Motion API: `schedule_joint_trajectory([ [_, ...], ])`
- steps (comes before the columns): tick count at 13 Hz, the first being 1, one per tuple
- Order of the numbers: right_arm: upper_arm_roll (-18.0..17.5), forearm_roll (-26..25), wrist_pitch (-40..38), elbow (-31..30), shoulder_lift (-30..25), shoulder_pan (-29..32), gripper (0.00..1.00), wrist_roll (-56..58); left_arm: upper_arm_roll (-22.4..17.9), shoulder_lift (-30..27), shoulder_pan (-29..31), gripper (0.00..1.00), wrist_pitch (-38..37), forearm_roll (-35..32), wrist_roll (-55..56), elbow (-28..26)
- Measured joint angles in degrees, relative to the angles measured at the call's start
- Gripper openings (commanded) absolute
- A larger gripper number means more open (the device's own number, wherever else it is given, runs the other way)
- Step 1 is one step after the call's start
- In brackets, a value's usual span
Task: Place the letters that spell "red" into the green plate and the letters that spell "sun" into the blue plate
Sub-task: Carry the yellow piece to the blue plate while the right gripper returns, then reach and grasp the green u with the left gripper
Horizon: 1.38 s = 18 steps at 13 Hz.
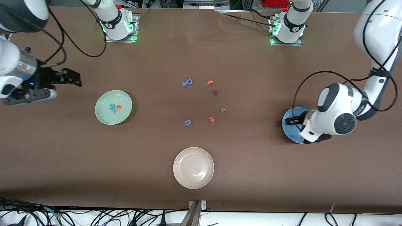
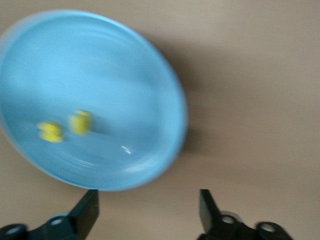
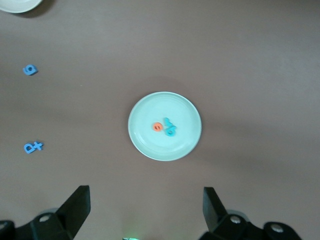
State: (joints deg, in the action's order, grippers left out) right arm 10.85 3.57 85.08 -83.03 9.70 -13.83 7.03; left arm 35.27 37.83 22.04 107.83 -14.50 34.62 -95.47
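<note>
Cream-white plate [image 1: 193, 168] sits low centre; green "n" [image 1: 223, 110] lies mid-frame, nearer the empty, wide-open left gripper [image 1: 295, 121] over the blue plate [image 1: 289, 131] than the moving, wide-open right gripper [image 1: 73, 78].

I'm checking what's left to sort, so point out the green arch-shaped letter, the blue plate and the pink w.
green arch-shaped letter [image 1: 223, 110], front view, middle of the arch.
blue plate [image 2: 150, 65], left wrist view, bare inner surface.
pink w [image 1: 211, 119], front view, centre of the letter.

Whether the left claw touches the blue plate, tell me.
Apart: the left wrist view shows the left claw open, table visible between its fingers and the blue plate.
</note>
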Motion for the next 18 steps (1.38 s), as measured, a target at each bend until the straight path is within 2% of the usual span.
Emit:
schedule_joint_trajectory([
  [4,-8.5,-0.2,1.6,-8.2,-6.0,13.4,1.00,0.0,0.3,0.3,-13.1,1.00,6.8,2.0,18.1,-0.1],
  [6,-10.9,-0.3,4.4,-13.2,-9.9,15.9,1.00,0.0,0.3,0.7,-17.9,1.00,10.5,2.0,26.7,-0.3],
  [11,-11.8,-4.3,5.6,-15.4,-13.1,16.0,1.00,-0.1,-0.1,1.7,-22.7,1.00,26.4,-0.2,41.2,-7.5],
  [15,-11.7,-4.4,5.6,-15.4,-13.1,16.0,1.00,-0.3,-0.1,2.8,-24.0,1.00,28.5,-9.4,49.7,-8.9],
  [18,-9.7,-4.4,5.6,-15.3,-13.1,14.4,1.00,-0.3,-0.2,3.6,-25.3,1.00,29.0,-10.4,51.7,-9.3],
])
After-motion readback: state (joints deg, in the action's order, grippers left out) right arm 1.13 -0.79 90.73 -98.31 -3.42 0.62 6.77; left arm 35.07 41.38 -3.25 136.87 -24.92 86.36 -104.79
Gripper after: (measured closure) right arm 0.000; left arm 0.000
